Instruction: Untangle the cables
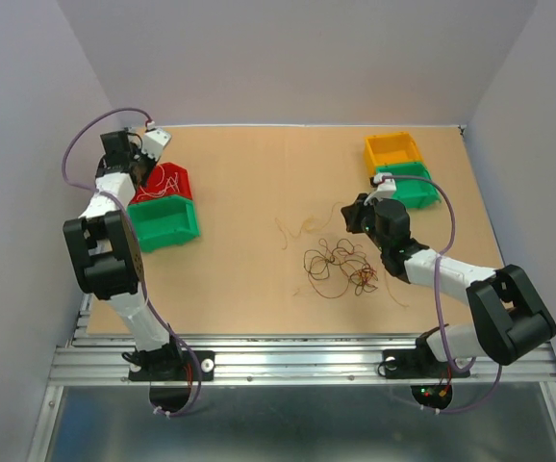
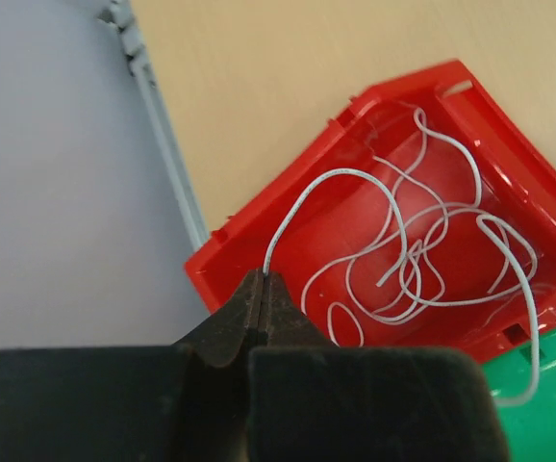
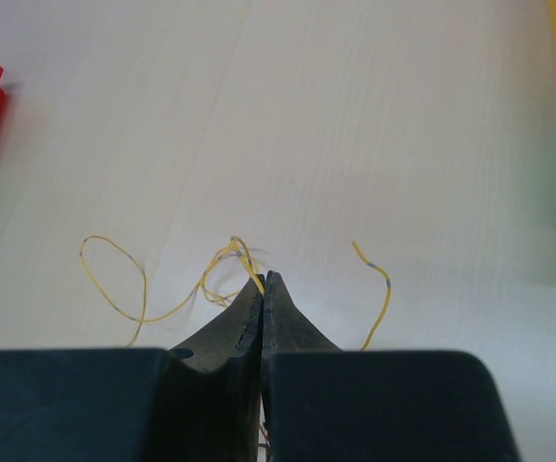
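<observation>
Left pincer (image 2: 262, 281): clamped shut on one end of the white cable (image 2: 341, 173), low centre of the left wrist view.
White cable: looped inside the red bin (image 2: 393, 91); one loop hangs over the rim onto the green bin (image 2: 547, 414) at lower right.
Right pincer (image 3: 264, 281): closed, tips apparently nipping the yellow cable (image 3: 232, 243), though the contact is too fine to confirm.
Yellow cable: loose curls on the tabletop (image 3: 307, 115), to the left and right of the tips.
Tangled cables (image 1: 341, 268): dark and reddish knot, centre of the overhead view, below the right pincer.
Other bins: yellow bin (image 1: 393, 149) touching a second green bin (image 1: 413, 191), upper right of the overhead view.
</observation>
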### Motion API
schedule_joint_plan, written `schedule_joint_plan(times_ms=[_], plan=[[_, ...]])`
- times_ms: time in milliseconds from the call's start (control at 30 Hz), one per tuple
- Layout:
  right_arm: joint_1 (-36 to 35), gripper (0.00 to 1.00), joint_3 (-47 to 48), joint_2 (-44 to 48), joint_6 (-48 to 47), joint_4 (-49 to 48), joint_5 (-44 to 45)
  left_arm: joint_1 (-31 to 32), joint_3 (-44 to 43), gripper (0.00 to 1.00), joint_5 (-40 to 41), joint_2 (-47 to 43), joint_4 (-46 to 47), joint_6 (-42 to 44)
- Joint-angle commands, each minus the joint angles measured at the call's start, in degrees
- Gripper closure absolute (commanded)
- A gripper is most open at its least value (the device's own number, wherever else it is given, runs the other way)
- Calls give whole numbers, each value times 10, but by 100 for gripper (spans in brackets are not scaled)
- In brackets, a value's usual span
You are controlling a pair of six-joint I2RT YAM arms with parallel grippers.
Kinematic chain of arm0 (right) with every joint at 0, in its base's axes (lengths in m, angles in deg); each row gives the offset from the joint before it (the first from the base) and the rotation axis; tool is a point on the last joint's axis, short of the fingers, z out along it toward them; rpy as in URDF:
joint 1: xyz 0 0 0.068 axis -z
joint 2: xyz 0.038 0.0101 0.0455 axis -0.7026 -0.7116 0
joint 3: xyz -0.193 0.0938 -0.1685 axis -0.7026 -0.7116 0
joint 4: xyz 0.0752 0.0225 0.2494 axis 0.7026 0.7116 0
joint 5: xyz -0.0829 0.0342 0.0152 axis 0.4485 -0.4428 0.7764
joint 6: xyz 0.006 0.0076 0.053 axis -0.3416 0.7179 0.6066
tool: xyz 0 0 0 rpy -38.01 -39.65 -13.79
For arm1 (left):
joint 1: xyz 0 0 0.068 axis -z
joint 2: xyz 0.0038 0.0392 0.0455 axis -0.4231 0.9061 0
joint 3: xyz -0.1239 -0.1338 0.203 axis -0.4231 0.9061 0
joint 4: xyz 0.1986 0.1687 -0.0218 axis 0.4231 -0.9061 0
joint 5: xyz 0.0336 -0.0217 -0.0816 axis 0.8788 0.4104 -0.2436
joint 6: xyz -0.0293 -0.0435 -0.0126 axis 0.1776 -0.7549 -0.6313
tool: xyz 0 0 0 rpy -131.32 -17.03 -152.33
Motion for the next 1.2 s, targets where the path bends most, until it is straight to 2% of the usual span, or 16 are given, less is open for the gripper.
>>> schedule_joint_plan(times_ms=[0,100,233,400,467,533,567,633,700,833,933,1033,1067,1100,1133,1167], plan=[[1,100,-4,-1,0,-38,-11,11,-78,100,-18,41,-104,68],[1,100,-1,-5,0,-38,-15,20,-145,100,17,104,-170,60],[1,99,0,-8,1,-38,-20,23,-219,100,32,164,-196,46],[1,99,-2,-6,0,-38,-15,28,-257,100,35,188,-234,62],[1,99,-3,-6,0,-39,-16,28,-263,92,39,188,-240,56],[1,99,-2,-5,0,-38,-16,28,-257,82,36,172,-239,55],[1,99,-3,-6,0,-38,-18,28,-253,72,34,164,-231,52],[1,99,-2,-6,0,-38,-20,28,-235,63,35,133,-216,47],[1,99,-2,-6,1,-38,-22,28,-227,58,42,103,-210,38],[1,100,2,-12,-6,-39,-38,28,-217,42,29,45,-200,22],[1,99,6,-15,-16,-40,-69,42,-204,36,-1,-10,-195,-1],[1,99,8,-15,-24,-49,-111,99,-170,34,5,-62,-172,-15],[1,100,9,-14,-26,-56,-121,149,-134,34,11,-94,-158,-19],[0,99,10,-11,-27,-59,-141,173,-111,33,12,-109,-118,-29],[0,99,10,-8,-27,-61,-152,197,-89,33,10,-125,-118,-37],[0,99,10,-6,-26,-68,-161,224,-42,30,0,-152,-70,-44]])
